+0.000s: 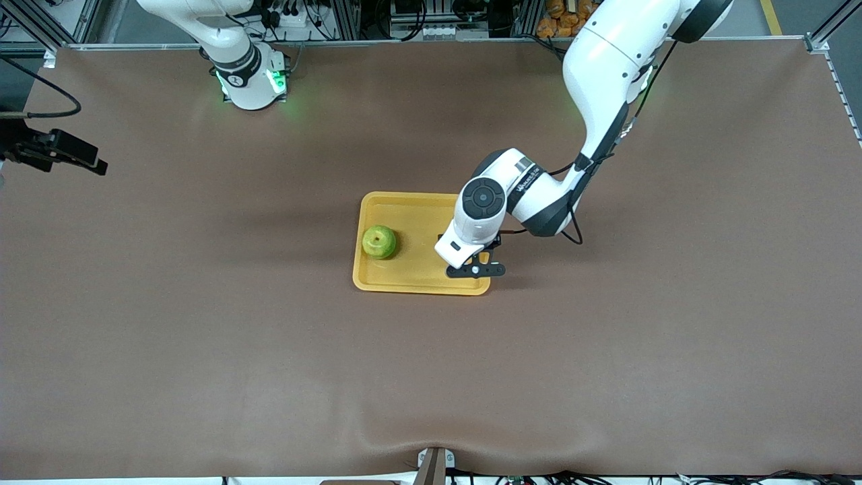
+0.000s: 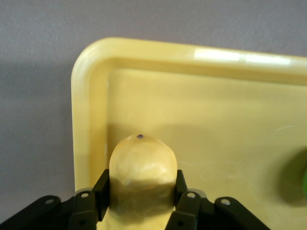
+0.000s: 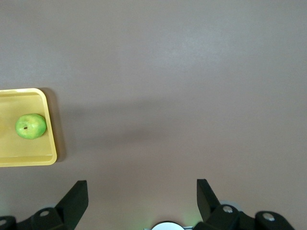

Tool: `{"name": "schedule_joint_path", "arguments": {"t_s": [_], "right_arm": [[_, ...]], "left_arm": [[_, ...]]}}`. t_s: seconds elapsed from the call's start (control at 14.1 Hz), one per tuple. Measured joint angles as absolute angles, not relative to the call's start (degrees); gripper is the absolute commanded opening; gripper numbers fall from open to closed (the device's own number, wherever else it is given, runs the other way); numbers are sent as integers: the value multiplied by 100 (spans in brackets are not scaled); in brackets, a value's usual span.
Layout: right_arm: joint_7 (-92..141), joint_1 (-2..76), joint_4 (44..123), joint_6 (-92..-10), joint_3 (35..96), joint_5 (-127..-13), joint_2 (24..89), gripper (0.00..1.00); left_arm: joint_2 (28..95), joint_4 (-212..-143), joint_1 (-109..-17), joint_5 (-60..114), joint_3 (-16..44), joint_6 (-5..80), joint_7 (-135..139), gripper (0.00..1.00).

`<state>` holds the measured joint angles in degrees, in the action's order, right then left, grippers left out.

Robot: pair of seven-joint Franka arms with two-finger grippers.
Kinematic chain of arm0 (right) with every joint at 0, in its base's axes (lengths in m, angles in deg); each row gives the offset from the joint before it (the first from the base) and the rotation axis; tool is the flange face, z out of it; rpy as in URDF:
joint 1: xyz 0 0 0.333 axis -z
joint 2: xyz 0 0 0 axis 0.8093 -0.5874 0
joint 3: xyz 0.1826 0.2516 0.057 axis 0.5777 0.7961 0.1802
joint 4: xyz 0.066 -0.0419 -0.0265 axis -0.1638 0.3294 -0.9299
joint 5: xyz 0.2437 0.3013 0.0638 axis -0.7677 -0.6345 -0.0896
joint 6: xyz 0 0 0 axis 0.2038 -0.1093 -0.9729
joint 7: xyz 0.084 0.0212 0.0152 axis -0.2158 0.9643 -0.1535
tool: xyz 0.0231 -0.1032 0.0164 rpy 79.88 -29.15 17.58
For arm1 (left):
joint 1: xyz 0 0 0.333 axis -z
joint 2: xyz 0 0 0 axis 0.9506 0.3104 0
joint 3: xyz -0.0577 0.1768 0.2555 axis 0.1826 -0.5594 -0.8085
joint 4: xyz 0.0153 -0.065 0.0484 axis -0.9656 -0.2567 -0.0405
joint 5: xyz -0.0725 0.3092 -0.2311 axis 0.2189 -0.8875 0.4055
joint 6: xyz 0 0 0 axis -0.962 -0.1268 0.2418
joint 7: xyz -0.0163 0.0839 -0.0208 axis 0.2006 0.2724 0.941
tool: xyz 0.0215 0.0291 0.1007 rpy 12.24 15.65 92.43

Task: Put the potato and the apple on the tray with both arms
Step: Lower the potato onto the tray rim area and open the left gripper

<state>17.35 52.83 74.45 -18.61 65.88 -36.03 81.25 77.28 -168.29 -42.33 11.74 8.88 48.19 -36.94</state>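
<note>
The yellow tray (image 1: 417,222) lies mid-table. The green apple (image 1: 379,242) sits on it at the end toward the right arm, and it also shows in the right wrist view as the apple (image 3: 31,126). My left gripper (image 2: 141,187) is shut on the yellow potato (image 2: 143,165), low over the tray's corner (image 2: 88,96) at the left arm's end. From the front, the left wrist (image 1: 471,229) hides the potato. I cannot tell whether the potato touches the tray floor. My right gripper (image 3: 141,184) waits high over the table near its base, open and holding nothing.
Brown cloth covers the table (image 1: 269,337) all round the tray. The right arm's green-lit base (image 1: 252,84) stands at the table's edge farthest from the front camera. A small bracket (image 1: 434,465) sits at the edge nearest that camera.
</note>
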Motion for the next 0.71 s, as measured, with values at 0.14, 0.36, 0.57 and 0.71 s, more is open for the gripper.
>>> {"name": "schedule_joint_path", "arguments": {"t_s": [0.14,0.36,0.57,0.71], "right_arm": [[1741,5287,7444,-1790,6575,-3538,8165,100],[1765,5291,7444,-1742,6547,-3445,8168,100],[1760,5291,7418,-1743,6548,-3443,8167,100],[1760,5290,7366,-1743,6549,-3443,8167,100]], "left_arm": [[7761,-16829,-4137,1174,770,4772,-3699,22],[7787,-16827,-3983,1174,581,4690,-3700,26],[7789,-16825,-3970,1174,555,4656,-3734,55],[7790,-16825,-3970,1174,547,4650,-3755,100]]}}
